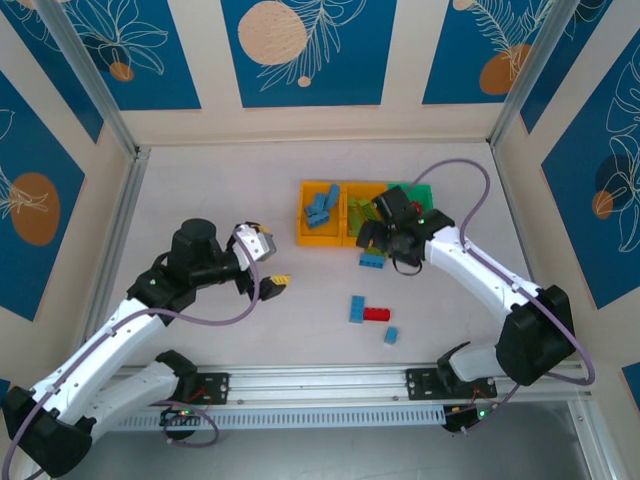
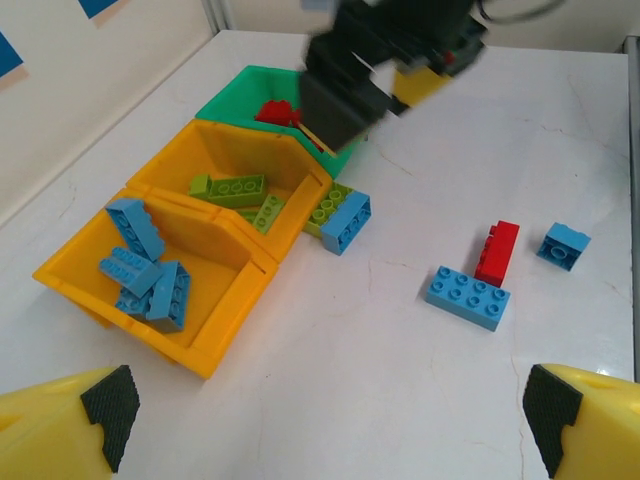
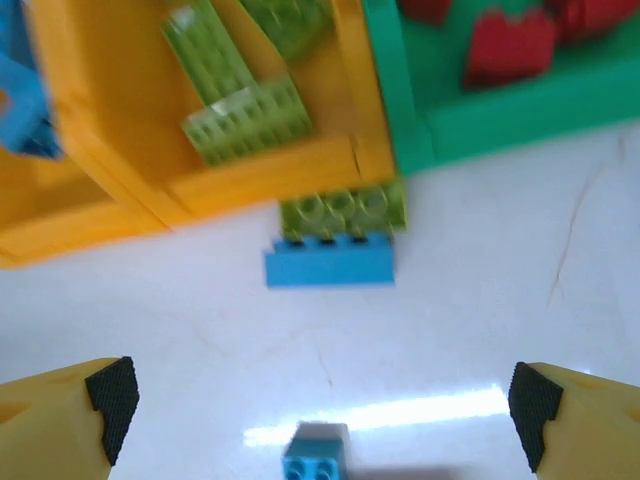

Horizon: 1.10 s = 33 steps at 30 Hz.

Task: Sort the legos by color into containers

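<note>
Three joined containers stand mid-table: a yellow bin with blue legos, a yellow bin with lime legos, and a green bin with red legos. A lime brick and a blue brick lie side by side on the table just in front of the middle bin. My right gripper hovers open above them, holding nothing. Nearer me lie a blue brick, a red brick and a small blue brick. My left gripper is open and empty, left of the loose bricks.
The right arm reaches in from the right over the bins' front. Walls close the table on the left, back and right. Bare tabletop lies left of the bins and in front of the left gripper.
</note>
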Tool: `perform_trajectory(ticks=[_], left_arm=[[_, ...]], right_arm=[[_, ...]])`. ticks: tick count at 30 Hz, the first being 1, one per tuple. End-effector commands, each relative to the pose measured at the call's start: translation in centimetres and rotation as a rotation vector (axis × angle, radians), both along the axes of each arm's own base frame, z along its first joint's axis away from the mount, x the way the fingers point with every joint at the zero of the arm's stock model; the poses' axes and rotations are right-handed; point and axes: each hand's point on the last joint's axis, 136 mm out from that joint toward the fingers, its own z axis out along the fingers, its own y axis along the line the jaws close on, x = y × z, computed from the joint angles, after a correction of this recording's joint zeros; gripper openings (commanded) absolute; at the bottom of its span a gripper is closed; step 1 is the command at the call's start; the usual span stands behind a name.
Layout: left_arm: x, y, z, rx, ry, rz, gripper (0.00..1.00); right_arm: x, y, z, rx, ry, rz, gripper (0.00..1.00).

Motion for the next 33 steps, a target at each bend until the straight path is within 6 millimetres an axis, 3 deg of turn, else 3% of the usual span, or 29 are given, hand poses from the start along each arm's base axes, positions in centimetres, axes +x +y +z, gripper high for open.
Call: perform_trajectory(ticks=[1, 6, 9, 15, 22, 27, 33], left_arm=[[0.3, -0.6, 0.9, -0.024, -0.028, -0.02, 1.0], [0.2, -0.6, 0.8, -0.009, -0.017, -0.024, 1.0], [0.0, -0.3, 0.8, -0.005, -0.013, -0.018, 1.0], [-0.4, 0.2, 0.0, 0.001, -0.002, -0.004, 1.0], [-0.3, 0.2, -0.2, 0.003, -0.006, -0.002, 1.0], [-0.2, 0.0, -0.1, -0.007, -0.009, -0.006, 1.0], [-1.6, -1.0, 1.2, -0.071, -0.018, -0.096, 1.0]], right_arm=[[-0.6, 0.7, -2.7, 0.028, 0.053, -0.081, 0.99], [0.6, 1.8, -6.1, -0.053, 0.129, -0.021, 1.0], [2.2, 2.9, -7.0, -0.05, 0.102, 0.026, 1.0], [4.2, 3.0, -8.8, -0.045, 0.114, 0.033, 0.99], [3.5, 2.3, -9.7, -0.068, 0.163, 0.02, 0.78], [2.0, 1.7, -7.8, -0.074, 0.145, 0.009, 0.67], [2.7, 2.8, -1.5, -0.006, 0.004, 0.034, 0.57]])
